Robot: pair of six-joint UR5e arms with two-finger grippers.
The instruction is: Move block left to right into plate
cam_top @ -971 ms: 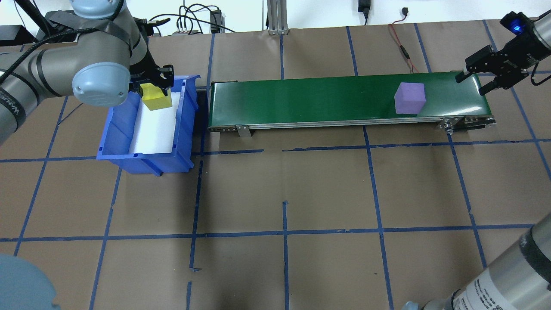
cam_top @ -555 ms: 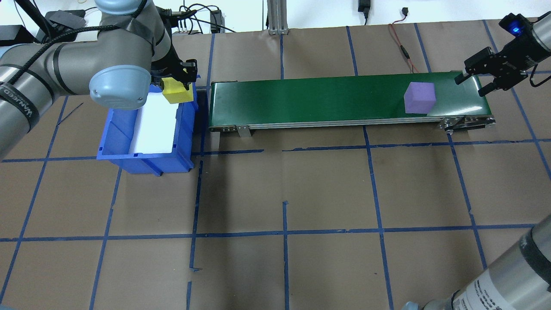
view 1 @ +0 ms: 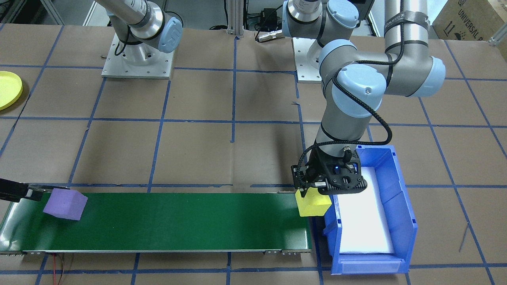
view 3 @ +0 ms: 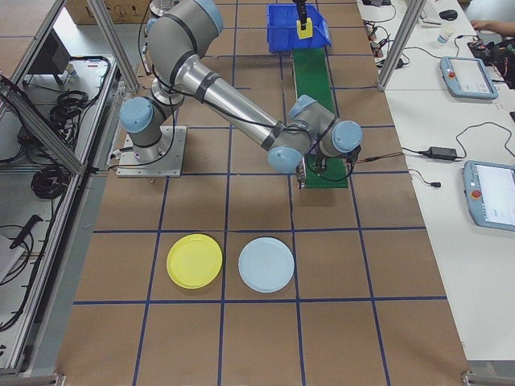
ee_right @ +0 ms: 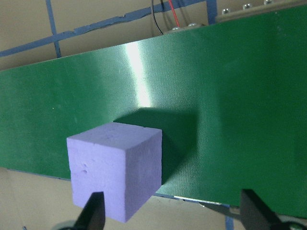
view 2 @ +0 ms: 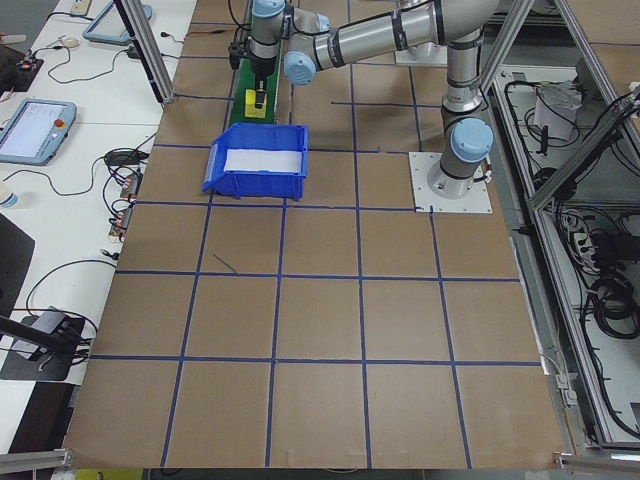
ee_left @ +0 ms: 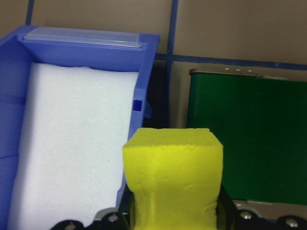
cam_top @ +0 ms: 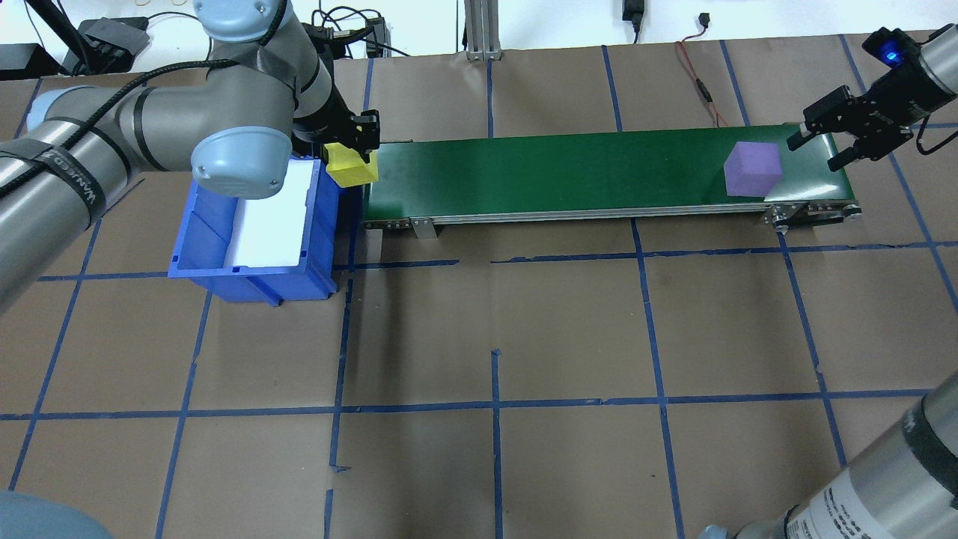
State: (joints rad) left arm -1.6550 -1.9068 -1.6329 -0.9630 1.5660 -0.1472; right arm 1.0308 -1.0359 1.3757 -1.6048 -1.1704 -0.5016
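Observation:
My left gripper [cam_top: 353, 150] is shut on a yellow block [cam_top: 352, 169], which hangs over the gap between the blue bin [cam_top: 251, 283] and the left end of the green conveyor belt [cam_top: 554, 172]. In the left wrist view the yellow block [ee_left: 173, 177] fills the space between the jaws. A purple block [cam_top: 752, 170] sits on the belt's right end. My right gripper [cam_top: 816, 150] is open just beyond it; in the right wrist view the purple block [ee_right: 115, 177] lies ahead of the spread fingers. The yellow plate [view 3: 194, 260] lies on the table, far from both grippers.
White foam lines the blue bin [view 1: 400, 206]. A pale blue plate [view 3: 266, 264] lies beside the yellow one. The yellow plate [view 1: 8, 89] also shows at the front-facing view's left edge. Brown paper with blue tape lines covers the table [cam_top: 494, 337].
My left gripper has carried the yellow block rightward from over the bin to the belt's left end. The purple block has travelled right along the belt toward my right gripper.

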